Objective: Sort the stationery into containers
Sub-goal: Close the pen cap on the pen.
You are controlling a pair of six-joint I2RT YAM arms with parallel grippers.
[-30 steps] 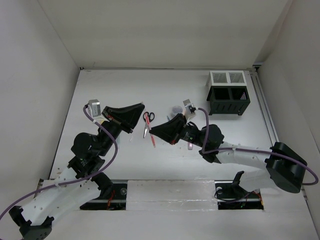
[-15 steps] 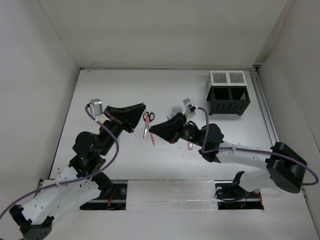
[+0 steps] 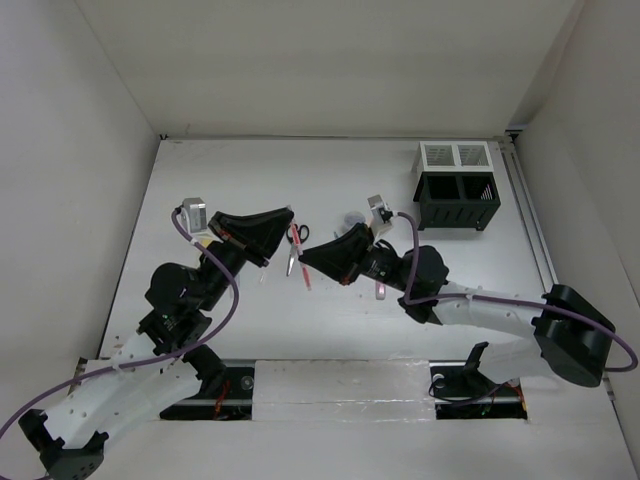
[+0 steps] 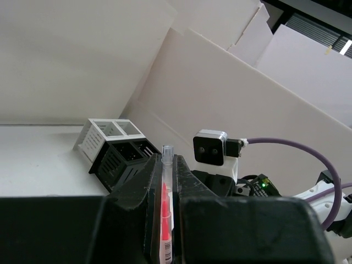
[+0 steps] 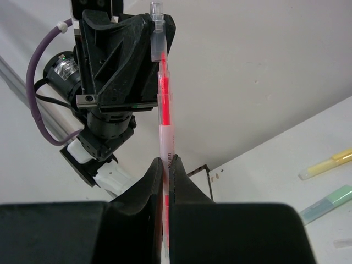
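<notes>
- The red pen stands upright in mid-air at the centre of the right wrist view. It is pinched in two places at once: the right gripper holds its lower barrel and the left gripper holds the end with the clear cap.
- Both pairs of jaws are drawn in narrow against the barrel, and no gap shows on either side of it.
- This double hold reads as a hand-over between the arms. The containers sit toward the right arm's side, so that arm is probably the better one to carry the pen across.
- In the overhead view the pen lies just left of centre, between the two gripper tips and well apart from the containers.
- The black mesh organiser stands at the upper right of the overhead view. The white mesh box touches it on the side nearer the top of the frame.
- The white box's two compartments show only their own mesh from above.
- The organiser's compartments are dark inside. Nothing rises above its rim, but whether small things lie at the bottom cannot be told.
- Other stationery is not yet sorted and lies on the table.
  - The scissors are just beside the gripper tips.
  - A yellow-orange highlighter and a green highlighter lie at the right edge of the right wrist view.
</notes>
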